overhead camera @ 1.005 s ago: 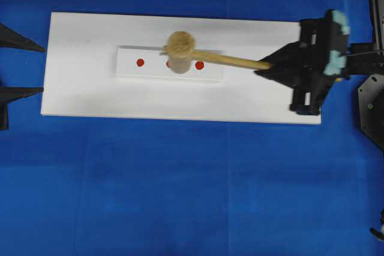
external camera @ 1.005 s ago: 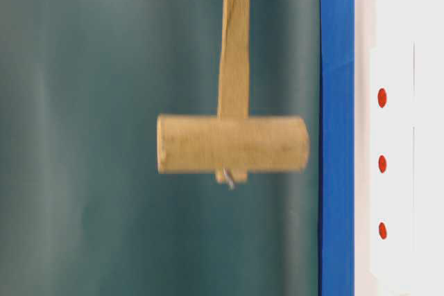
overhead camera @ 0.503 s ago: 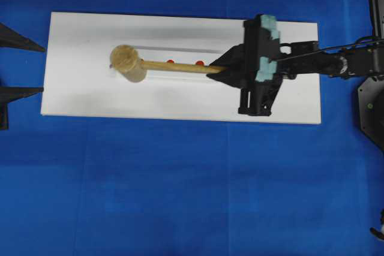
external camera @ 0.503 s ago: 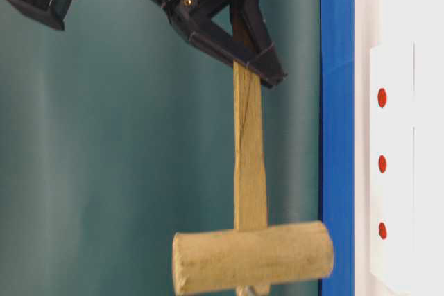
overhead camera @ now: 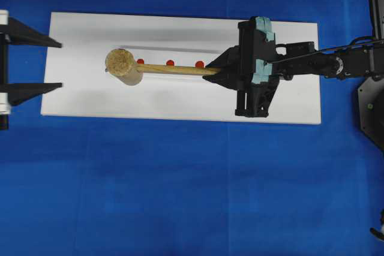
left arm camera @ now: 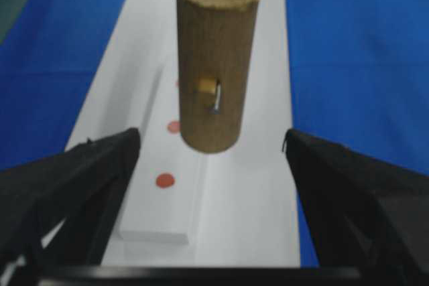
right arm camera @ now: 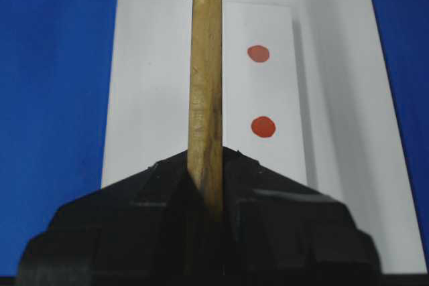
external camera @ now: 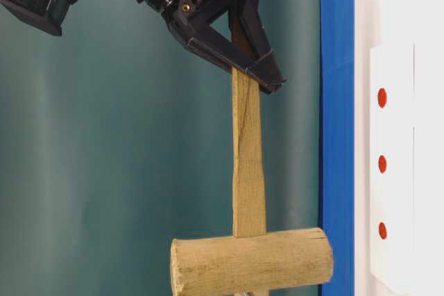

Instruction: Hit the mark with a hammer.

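At the far left of your overhead view, the left gripper (overhead camera: 30, 64) sits at the short edge of the white board (overhead camera: 90, 97), its two black fingers spread wide with nothing between them. Its wrist camera looks along the board straight at the hammer (left arm camera: 216, 58).

Moving right, you see the hammer's round head (overhead camera: 123, 66) hanging over the left end of the white strip (left arm camera: 171, 185); the table-level view shows the head (external camera: 250, 263) clear of the board surface, not touching it. The smaller end dot (overhead camera: 140, 61) peeks out just beside the head.

Next comes the mark (overhead camera: 170, 63), the middle dot of the three, lying just above the handle (overhead camera: 177, 69) in the overhead view. The handle runs alongside the row of dots rather than over it, and the head is well past the mark, toward the left gripper. The larger end dot (overhead camera: 200, 64) follows, just beside the right fingertips.

At the right, your right gripper (overhead camera: 217, 71) is pressed together on the handle's end, holding the hammer level over the board. The right wrist view shows the handle (right arm camera: 205, 85) running straight out from the clamped fingers (right arm camera: 281, 205), with two dots to its right.
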{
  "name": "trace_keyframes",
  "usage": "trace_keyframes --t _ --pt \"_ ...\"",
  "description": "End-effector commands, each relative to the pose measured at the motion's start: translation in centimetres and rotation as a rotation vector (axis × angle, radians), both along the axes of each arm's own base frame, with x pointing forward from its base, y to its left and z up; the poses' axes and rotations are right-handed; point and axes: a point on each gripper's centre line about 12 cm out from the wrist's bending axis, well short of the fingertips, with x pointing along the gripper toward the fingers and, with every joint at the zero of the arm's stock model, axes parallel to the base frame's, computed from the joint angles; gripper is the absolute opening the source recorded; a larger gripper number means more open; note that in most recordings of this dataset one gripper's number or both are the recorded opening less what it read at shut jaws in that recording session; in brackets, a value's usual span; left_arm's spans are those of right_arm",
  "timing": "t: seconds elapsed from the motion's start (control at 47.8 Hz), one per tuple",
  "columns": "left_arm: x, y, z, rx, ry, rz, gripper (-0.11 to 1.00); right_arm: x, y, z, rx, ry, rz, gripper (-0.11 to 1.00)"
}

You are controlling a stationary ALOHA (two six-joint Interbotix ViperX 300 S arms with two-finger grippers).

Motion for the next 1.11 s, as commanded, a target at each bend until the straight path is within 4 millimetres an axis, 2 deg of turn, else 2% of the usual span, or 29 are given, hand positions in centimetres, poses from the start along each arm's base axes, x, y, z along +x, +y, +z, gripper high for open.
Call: trace_keyframes --t 0.0,0.272,0.461,0.628,0.859,1.089 --pt "1.5 0.3 0.6 0.002 -0.031 0.006 0.86 0.6 -0.1 1.7 -0.008 -0.047 -0.002 0.02" --pt "5.6 0.6 -0.1 -0.007 -0.022 0.006 0.93 0.6 -0.1 1.7 -0.008 -0.047 0.0 0.02" --pt "9.0 0.3 -0.5 -0.049 0.002 -0.007 0.94 0.6 -0.1 1.7 -0.01 -0.047 -0.002 0.02" --pt "11.5 0.8 -0.9 -0.053 0.032 0.004 0.94 0.6 -0.1 1.7 -0.008 -0.047 0.0 0.02" --pt "13.0 1.3 -1.2 -0.056 0.045 0.019 0.94 0.6 -0.1 1.7 -0.008 -0.047 0.0 0.02" --pt "13.2 1.3 -1.2 -0.057 0.045 0.02 0.94 0.6 -0.1 1.7 -0.008 -0.047 0.0 0.02"
